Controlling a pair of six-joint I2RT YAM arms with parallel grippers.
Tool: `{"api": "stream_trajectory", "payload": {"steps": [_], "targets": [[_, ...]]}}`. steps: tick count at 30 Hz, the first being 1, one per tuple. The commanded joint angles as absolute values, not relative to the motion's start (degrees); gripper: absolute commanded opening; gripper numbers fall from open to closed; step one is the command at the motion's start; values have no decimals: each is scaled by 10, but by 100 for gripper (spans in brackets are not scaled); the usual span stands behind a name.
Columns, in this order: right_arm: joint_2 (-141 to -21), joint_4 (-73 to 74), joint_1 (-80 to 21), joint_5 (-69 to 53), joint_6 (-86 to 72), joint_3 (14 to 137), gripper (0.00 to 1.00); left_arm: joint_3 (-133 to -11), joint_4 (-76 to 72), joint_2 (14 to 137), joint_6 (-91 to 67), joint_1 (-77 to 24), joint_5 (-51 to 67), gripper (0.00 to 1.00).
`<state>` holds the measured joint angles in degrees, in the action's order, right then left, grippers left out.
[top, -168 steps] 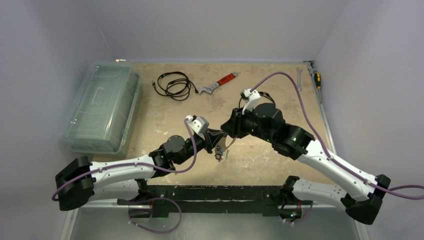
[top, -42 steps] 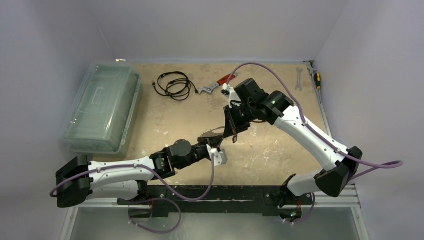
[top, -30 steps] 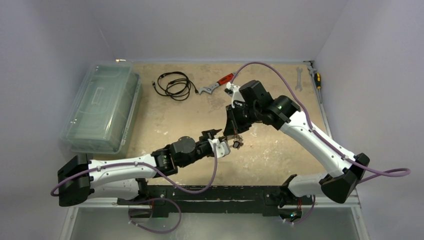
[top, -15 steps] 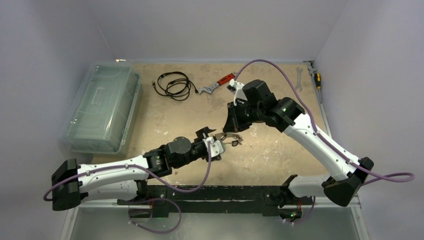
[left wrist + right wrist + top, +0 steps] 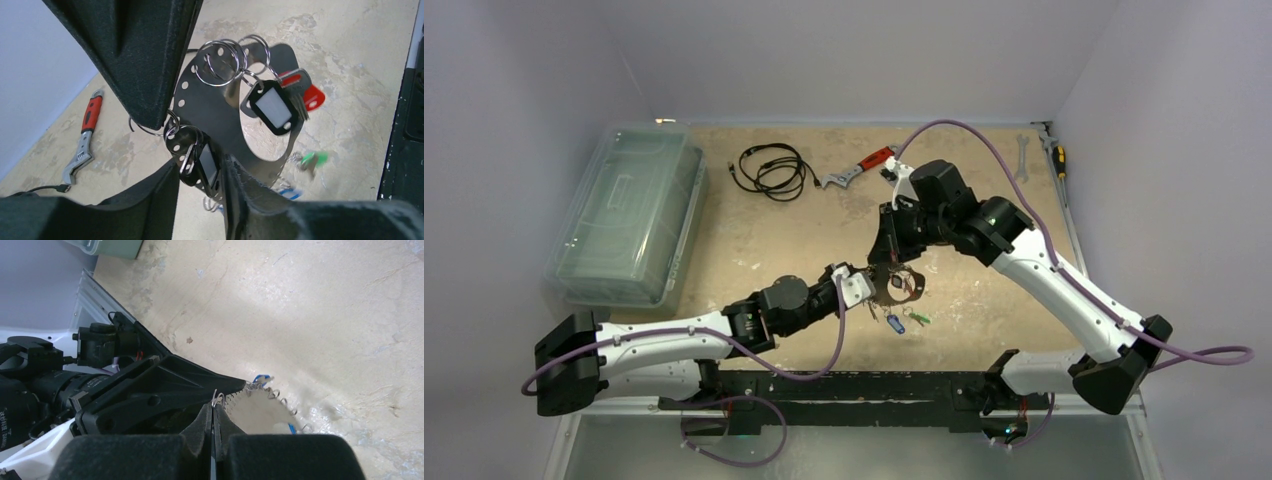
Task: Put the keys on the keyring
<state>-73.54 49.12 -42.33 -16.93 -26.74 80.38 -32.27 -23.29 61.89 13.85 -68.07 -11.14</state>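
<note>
The right gripper has its fingers pressed flat together on a thin wire split ring at the rim of the keyring. A loop of that ring pokes out above the fingertips. Whether the keyring's band is pinched too is hidden by the fingers.

The left gripper stands narrow. The band's lower stretch and a dark tag sit in its gap, but I cannot tell whether the pads press on them.

The keyring hangs in the air over the table, between the two grippers. In the left wrist view it is a flat grey metal band punched with holes along its outer edge. Several split rings are threaded through these. At its 2 o'clock hang a black-framed tag and a red-headed key with silver blades bunched beside it.

A blue-headed key and a green-headed key hang at the keyring's 6 o'clock. Both are blurred in the wrist view.

From above, an adjustable wrench lies at 12 o'clock, a coiled black cable at 11, a clear lidded box at 9, and a spanner and a screwdriver at 2.
</note>
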Motion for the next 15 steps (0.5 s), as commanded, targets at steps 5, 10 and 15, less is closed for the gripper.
{"api": "stream_trajectory", "payload": {"steps": [5, 10, 15], "targets": [[-704, 437, -424, -169, -290, 801, 0, -304, -310, 605, 103, -685, -114, 9], [-705, 442, -423, -148, -290, 802, 0, -311, -293, 603, 108, -685, -118, 3], [-703, 444, -423, -142, -291, 800, 0, -317, -260, 595, 118, -685, -125, 25]]}}
